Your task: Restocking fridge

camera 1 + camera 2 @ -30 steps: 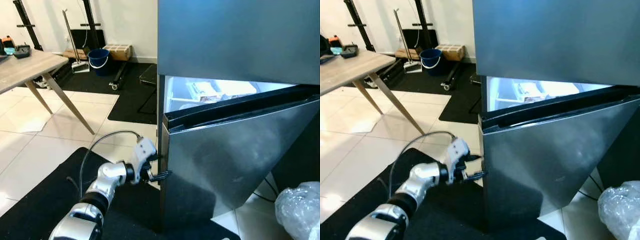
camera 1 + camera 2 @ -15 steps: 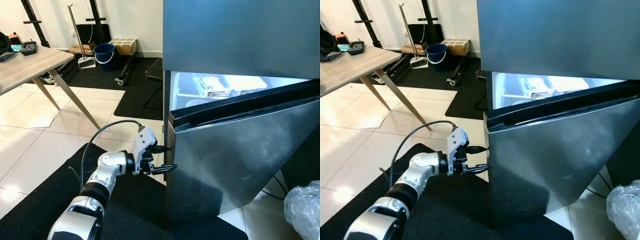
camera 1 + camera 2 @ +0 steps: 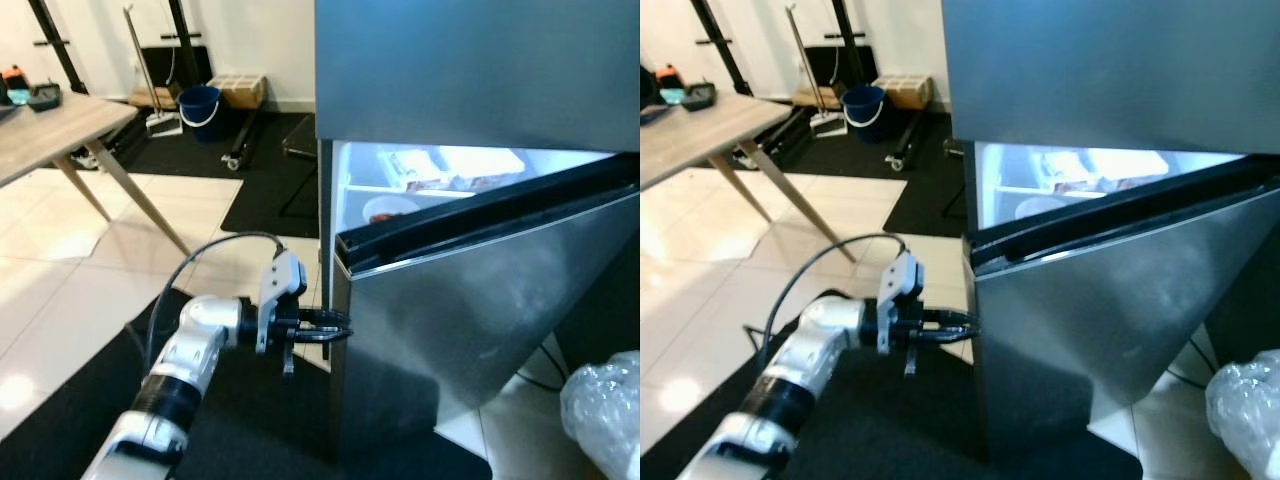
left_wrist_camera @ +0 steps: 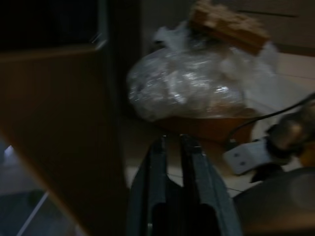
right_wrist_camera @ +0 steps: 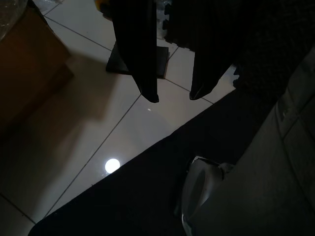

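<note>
A tiled room with black floor mats (image 3: 260, 190) holds a tall steel fridge (image 3: 470, 70) on the right and a wooden worktop (image 3: 50, 130) on slanted legs at far left. Against the back wall stand a blue bucket (image 3: 199, 104), a cardboard box (image 3: 231, 89) beside it and a long-handled dustpan (image 3: 160, 122).

The fridge's lower door (image 3: 480, 310) stands partly open, and the lit compartment behind it shows a shelf with wrapped food packs (image 3: 455, 168) on top and a white bowl (image 3: 387, 209) below them; what the bowl holds cannot be made out.

The left hand (image 3: 335, 327) reaches out level at the free edge of that door, its two black fingers (image 3: 318, 316) close together, almost shut, tips at the door's edge; whether they pinch anything cannot be told.

A clear plastic bag (image 3: 605, 400) sits at lower right on the floor; in the left wrist view it rests on a brown box (image 4: 211, 129).

The right hand (image 5: 172, 96) hangs over pale tiles and black mat, its fingers (image 5: 140, 59) apart and holding nothing.
</note>
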`<state>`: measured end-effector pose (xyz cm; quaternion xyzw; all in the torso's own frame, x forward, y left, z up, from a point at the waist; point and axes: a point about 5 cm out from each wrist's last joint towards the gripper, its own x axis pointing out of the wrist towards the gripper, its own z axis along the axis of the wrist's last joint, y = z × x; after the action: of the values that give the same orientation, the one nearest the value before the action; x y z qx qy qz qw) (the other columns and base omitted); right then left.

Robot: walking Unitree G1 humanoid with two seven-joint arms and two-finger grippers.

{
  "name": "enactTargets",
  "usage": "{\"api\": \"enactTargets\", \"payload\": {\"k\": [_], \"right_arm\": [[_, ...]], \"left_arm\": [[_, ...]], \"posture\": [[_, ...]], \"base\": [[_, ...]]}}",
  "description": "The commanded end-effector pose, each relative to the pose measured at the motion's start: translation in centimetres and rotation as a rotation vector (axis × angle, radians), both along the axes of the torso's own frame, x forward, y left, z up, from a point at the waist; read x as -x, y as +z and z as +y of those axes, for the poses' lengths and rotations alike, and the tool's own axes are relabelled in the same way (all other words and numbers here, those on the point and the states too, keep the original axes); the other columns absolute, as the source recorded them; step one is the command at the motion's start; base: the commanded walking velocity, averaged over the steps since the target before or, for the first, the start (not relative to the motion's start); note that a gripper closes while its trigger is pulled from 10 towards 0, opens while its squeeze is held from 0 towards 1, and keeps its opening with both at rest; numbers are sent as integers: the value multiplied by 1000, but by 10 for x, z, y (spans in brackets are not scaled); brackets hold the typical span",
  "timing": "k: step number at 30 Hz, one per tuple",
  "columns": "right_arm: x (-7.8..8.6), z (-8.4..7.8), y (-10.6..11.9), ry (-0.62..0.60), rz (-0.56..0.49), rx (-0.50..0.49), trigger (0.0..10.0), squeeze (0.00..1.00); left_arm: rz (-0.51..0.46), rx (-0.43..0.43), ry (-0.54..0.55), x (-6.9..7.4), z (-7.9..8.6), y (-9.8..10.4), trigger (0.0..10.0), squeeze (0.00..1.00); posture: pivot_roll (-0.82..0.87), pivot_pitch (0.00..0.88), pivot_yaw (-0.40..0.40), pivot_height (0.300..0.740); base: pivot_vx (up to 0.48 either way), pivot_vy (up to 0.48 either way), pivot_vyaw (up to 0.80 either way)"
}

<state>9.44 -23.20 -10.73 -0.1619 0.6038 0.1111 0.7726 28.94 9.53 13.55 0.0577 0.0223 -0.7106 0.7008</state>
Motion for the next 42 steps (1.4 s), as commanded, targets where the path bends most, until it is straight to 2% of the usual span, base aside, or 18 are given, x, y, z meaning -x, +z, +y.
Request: {"api": "enactTargets", "payload": {"k": [1, 6, 7, 12, 14, 17, 27, 31, 32, 33, 34, 36, 37, 38, 39, 40, 41, 42], "right_arm": [[1, 4, -1, 1, 3, -17, 10000, 0], [1, 4, -1, 3, 2, -17, 10000, 0], [0, 4, -1, 2, -3, -17, 10000, 0], [-2, 4, 0, 0, -10, -18, 10000, 0], [-3, 3, 0, -3, -16, -18, 10000, 0], [-2, 2, 0, -5, -19, -18, 10000, 0], [3, 0, 0, -16, -22, -19, 10000, 0], [8, -2, 0, -21, -18, -18, 10000, 0], [10, -3, -1, -22, -16, -18, 10000, 0], [10, -3, -1, -22, -16, -18, 10000, 0], [12, -4, -1, -23, -15, -18, 10000, 0], [13, -6, 0, -24, -18, -17, 10000, 0], [13, -6, 0, -24, -18, -17, 10000, 0], [11, -7, 0, -27, -24, -14, 10000, 0], [11, -7, 0, -27, -24, -14, 10000, 0], [10, -8, 1, -28, -28, -12, 10000, 0], [10, -8, 1, -28, -28, -12, 10000, 0], [7, -9, 2, -30, -36, -11, 10000, 0]], "left_arm": [[55, -13, -87, 15, 1, 0, 0, 0], [78, -22, -111, 22, -5, -7, 0, 0], [51, -30, -42, 16, -14, -16, 10000, 0], [11, -15, 87, 3, -20, -16, 10000, 0], [-53, -5, 210, -13, -17, -11, 10000, 0], [-81, 15, 285, -24, -12, -4, 10000, 0], [-130, 74, 323, -42, -8, 19, 10000, 0], [-157, 68, 416, -55, 4, 24, 10000, 0], [-186, 55, 518, -67, 17, 29, 10000, 0], [-186, 55, 518, -67, 17, 29, 10000, 0], [-209, 45, 610, -76, 30, 34, 10000, 0], [-307, -10, 928, -98, 71, 56, 10000, 0], [-307, -10, 928, -98, 71, 56, 10000, 0], [-375, -42, 1139, -106, 102, 72, 10000, 0], [-375, -42, 1139, -106, 102, 72, 10000, 0], [-422, -59, 1277, -108, 123, 84, 10000, 0], [-422, -59, 1277, -108, 123, 84, 10000, 0], [-460, -58, 1435, -107, 150, 95, 10000, 0]], "posture": [[-114, 69, 54, 740], [-113, 70, 54, 740], [-113, 70, 54, 740], [-124, 69, 54, 740], [-130, 71, 55, 740], [-138, 75, 56, 740], [-174, 104, 63, 740], [-192, 120, 65, 740], [-202, 127, 63, 740], [-202, 127, 63, 740], [-205, 130, 64, 740], [-213, 132, 64, 740], [-213, 132, 64, 740], [-218, 129, 65, 740], [-218, 129, 65, 740], [-220, 128, 66, 740], [-220, 128, 66, 740], [-217, 117, 69, 740]], "base": [[0, 0, 0], [0, 0, 0], [0, 0, 0], [0, 0, 0], [0, 0, 0], [0, 0, 0], [0, 0, 0], [0, 0, 0], [0, 0, 0], [0, 0, 0], [0, 0, 0], [0, 0, 0], [0, 0, 0], [0, 0, 0], [0, 0, 0], [0, 0, 0], [0, 0, 0], [0, 0, 0]]}}
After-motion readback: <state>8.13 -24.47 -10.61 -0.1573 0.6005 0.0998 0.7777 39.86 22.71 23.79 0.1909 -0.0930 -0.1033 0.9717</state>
